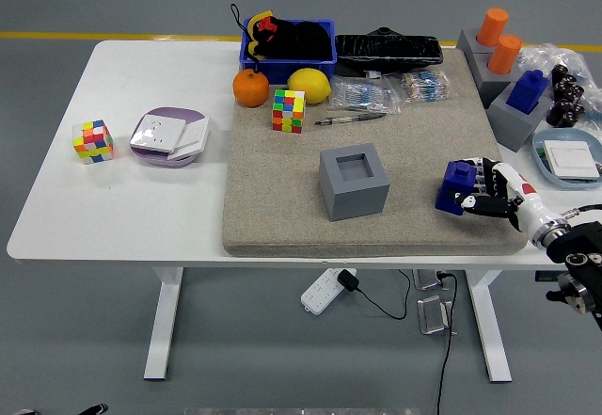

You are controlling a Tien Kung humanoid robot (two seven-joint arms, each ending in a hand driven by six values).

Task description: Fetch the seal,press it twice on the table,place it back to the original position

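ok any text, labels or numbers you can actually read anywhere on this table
None can be read.
White device left of the mat: faint marks on its top, too small to read.
Clear packets behind the pen: contents show, any print is blurred.
Flat white item in the blue dish at the right: no legible print.
Blue seal in the right hand: no marking visible.

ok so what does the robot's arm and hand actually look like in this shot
Only the right arm shows, at the lower right. The right hand has five fingers in white shells with black joints, plus a small red mark near the wrist. Behind it sits a silver metal wrist ring, then black, bulky arm segments running out of the picture. No loose cables are visible on it.
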